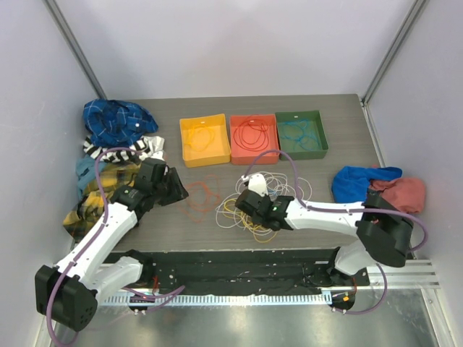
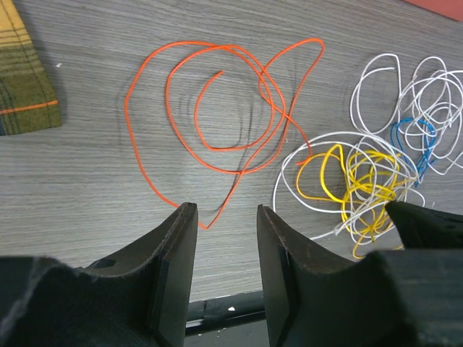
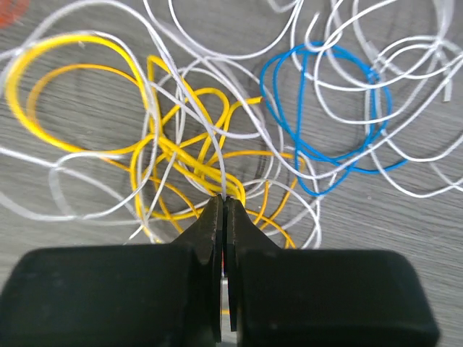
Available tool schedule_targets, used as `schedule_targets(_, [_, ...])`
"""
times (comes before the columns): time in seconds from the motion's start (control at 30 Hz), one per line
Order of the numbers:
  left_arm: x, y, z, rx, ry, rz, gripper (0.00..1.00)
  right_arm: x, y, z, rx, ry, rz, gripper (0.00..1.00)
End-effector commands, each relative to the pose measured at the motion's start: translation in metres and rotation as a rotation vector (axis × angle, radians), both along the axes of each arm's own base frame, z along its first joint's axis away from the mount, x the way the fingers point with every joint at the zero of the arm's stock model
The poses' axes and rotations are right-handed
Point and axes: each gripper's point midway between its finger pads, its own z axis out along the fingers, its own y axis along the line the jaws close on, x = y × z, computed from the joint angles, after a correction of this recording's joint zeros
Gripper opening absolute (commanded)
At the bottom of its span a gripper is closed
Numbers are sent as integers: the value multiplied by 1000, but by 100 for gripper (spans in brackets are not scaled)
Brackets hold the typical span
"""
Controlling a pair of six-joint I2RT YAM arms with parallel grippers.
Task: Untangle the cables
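A tangle of white, yellow and blue cables [image 1: 266, 196] lies on the table at centre right. My right gripper [image 1: 244, 204] sits low on its left side. In the right wrist view the gripper [image 3: 223, 199] is shut, its tips pinching a white cable [image 3: 219, 155] among yellow strands [image 3: 177, 148]; a blue loop [image 3: 264, 87] lies to the right. A loose orange cable [image 1: 202, 195] lies apart, left of the tangle. My left gripper [image 1: 177, 189] is open and empty just left of it. The left wrist view shows its tips [image 2: 226, 210] above the bare table near the orange loop [image 2: 202, 43].
Three trays stand at the back, yellow [image 1: 184, 148], red [image 1: 233, 141] and green [image 1: 323, 136], each with a cable inside. Coloured cloths lie at the left [image 1: 108, 123] and the right [image 1: 362, 181]. A plaid cloth [image 2: 22, 87] shows beside the orange loop.
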Motion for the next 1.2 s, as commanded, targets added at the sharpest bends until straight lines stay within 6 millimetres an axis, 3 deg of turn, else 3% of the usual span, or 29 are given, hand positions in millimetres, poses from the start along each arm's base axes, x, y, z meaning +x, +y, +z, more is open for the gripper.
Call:
schedule_targets(0.0, [7, -12, 16, -62, -60, -25, 42, 24, 9, 101, 173, -219, -21, 1])
schedule_targets(0.03, [8, -12, 18, -63, -67, -28, 42, 27, 9, 126, 197, -268, -20, 1])
schedule_targets(0.1, [10, -14, 22, -71, -79, -34, 42, 29, 10, 202, 295, -388, 8, 1])
schedule_targets(0.13, [11, -15, 23, -72, -84, -33, 42, 31, 8, 226, 314, -424, 11, 1])
schedule_targets(0.17, [13, -15, 24, -75, -89, -32, 42, 32, 7, 268, 373, -473, 9, 1])
schedule_targets(0.27, [14, -17, 27, -85, -93, -32, 42, 28, 4, 323, 446, -531, 33, 1])
schedule_targets(0.3, [13, -17, 27, -89, -93, -32, 41, 26, 2, 330, 459, -533, 36, 1])
schedule_targets(0.4, [13, -17, 29, -93, -101, -28, 42, 21, -9, 330, 481, -533, 7, 1])
schedule_targets(0.47, [12, -16, 30, -93, -108, -27, 42, 21, -32, 332, 486, -573, -62, 1])
schedule_targets(0.57, [12, -16, 30, -91, -109, -28, 42, 16, -51, 326, 495, -584, -104, 1])
schedule_targets(0.67, [12, -17, 29, -94, -104, -35, 42, 12, -59, 309, 468, -555, -120, 1])
schedule_targets(0.73, [13, -22, 31, -114, -108, -50, 42, 8, -49, 287, 451, -499, -77, 1])
schedule_targets(0.87, [13, -41, 47, -211, -157, -123, 42, 6, 4, 251, 474, -376, 45, 1])
schedule_targets(0.97, [10, -43, 60, -242, -206, -136, 42, 10, 43, 251, 511, -351, 130, 1])
schedule_targets(1.0, [7, -40, 70, -247, -245, -129, 43, 16, 62, 233, 466, -322, 161, 1])
schedule_targets(1.03, [6, -36, 72, -240, -261, -118, 43, 17, 81, 244, 513, -314, 207, 1])
schedule_targets(1.07, [4, -26, 69, -208, -262, -77, 43, 19, 94, 241, 514, -301, 228, 1])
schedule_targets(1.1, [0, -20, 77, -201, -296, -57, 44, 23, 113, 217, 476, -257, 254, 1])
schedule_targets(1.13, [-2, -13, 78, -185, -302, -35, 44, 26, 127, 222, 498, -258, 271, 1])
schedule_targets(1.17, [-4, -6, 78, -163, -306, -9, 45, 24, 141, 211, 498, -223, 305, 1])
